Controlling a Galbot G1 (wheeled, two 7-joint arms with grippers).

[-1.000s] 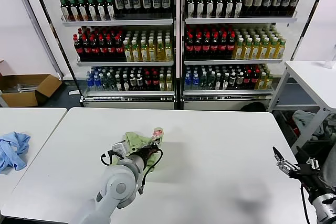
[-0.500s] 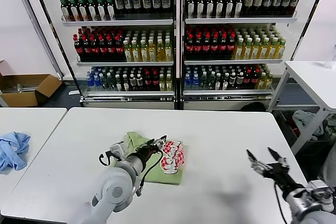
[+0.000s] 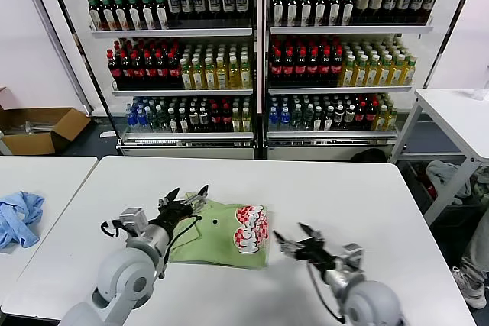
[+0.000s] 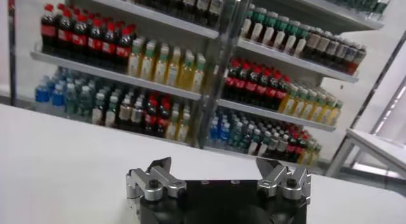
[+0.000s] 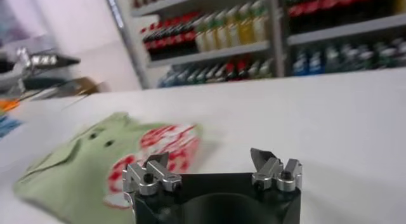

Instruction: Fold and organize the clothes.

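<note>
Since a second ago the right gripper (image 3: pixel 293 236) has swung in to 3 o'clock of the soft green polo shirt (image 3: pixel 226 228) — spread, empty; the left gripper (image 3: pixel 186 196), spread at 10 o'clock, has released it.

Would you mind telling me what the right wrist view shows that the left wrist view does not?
Only the right wrist view shows the green polo shirt with its red-and-white checkered logo, lying on the table ahead of the open right hand. Only the left wrist view shows the open left hand up close, with nothing between its fingers. Both show the white table and the drink shelves behind it.
</note>
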